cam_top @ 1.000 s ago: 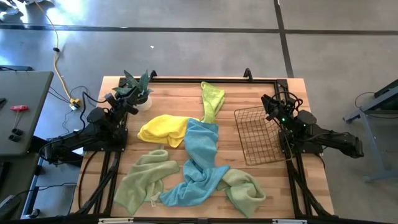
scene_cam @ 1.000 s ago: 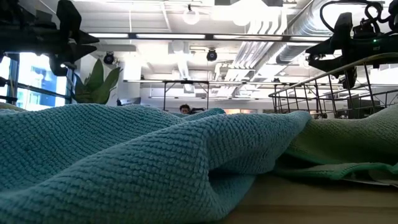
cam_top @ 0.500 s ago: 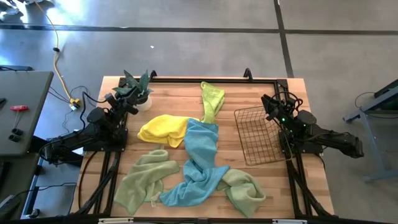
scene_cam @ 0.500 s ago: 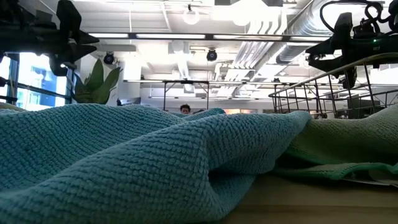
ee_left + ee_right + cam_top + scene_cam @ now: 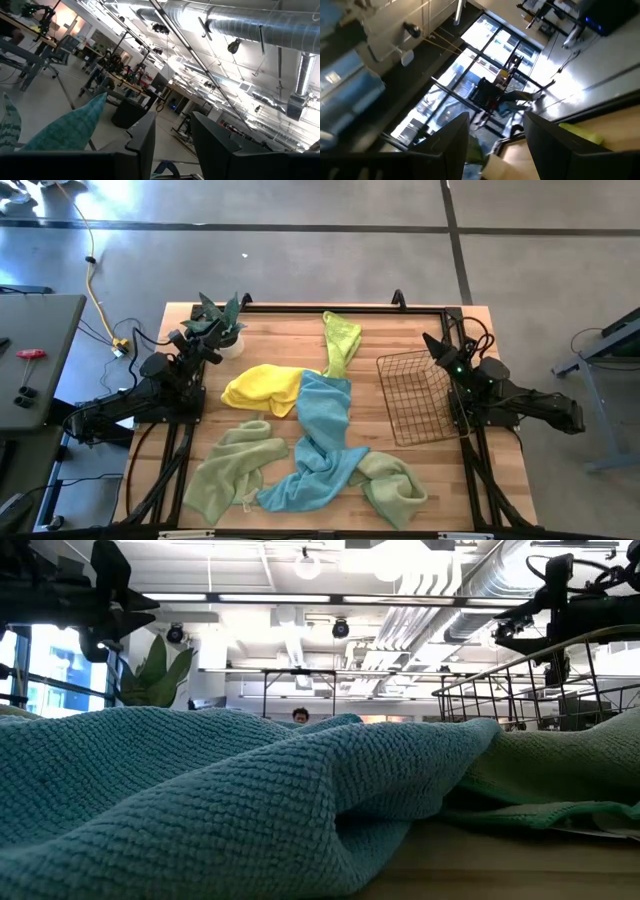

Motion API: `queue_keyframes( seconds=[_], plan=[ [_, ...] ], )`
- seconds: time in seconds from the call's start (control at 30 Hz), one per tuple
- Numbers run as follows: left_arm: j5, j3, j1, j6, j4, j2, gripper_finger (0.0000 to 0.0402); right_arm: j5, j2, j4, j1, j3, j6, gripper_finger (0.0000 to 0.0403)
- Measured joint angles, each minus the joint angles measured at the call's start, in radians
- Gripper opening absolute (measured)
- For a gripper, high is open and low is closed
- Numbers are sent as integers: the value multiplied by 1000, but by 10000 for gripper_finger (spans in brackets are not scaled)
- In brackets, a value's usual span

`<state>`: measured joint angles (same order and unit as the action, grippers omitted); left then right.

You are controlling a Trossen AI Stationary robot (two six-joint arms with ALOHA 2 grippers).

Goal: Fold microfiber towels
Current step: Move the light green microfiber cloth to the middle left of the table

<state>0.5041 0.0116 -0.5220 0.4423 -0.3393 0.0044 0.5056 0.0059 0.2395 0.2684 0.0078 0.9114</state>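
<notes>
Several microfiber towels lie crumpled on the wooden table. A yellow towel [image 5: 260, 388] is left of centre. A light blue towel [image 5: 322, 435] runs down the middle, overlapping the yellow towel and a pale green towel [image 5: 395, 485] at the near right. Another pale green towel [image 5: 230, 468] lies near left, and a lime green towel [image 5: 340, 340] lies at the far edge. My left gripper [image 5: 205, 345] is raised at the table's left edge, open [image 5: 172, 145] and empty. My right gripper [image 5: 435, 345] is raised at the right edge, open [image 5: 495, 145] and empty.
A copper wire basket [image 5: 418, 395] lies at the right, close below my right gripper. A potted plant [image 5: 220, 320] stands at the far left corner beside my left gripper. A black frame [image 5: 345, 308] borders the table. Bare wood shows between the yellow towel and the far edge.
My right gripper has rolled about the line it points along, staying in place. The towels and my left arm have kept still.
</notes>
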Motion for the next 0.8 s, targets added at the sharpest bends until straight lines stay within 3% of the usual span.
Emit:
queue_keyframes(
  seconds=[0.37, 0.8],
  plan=[
    [0, 0, 0, 0, 0, 0, 115, -10, 0, -15, 0, 0, 284, 181],
    [0, 0, 0, 0, 0, 0, 115, -7, 0, -56, 0, 0, 275, 181]
  ],
)
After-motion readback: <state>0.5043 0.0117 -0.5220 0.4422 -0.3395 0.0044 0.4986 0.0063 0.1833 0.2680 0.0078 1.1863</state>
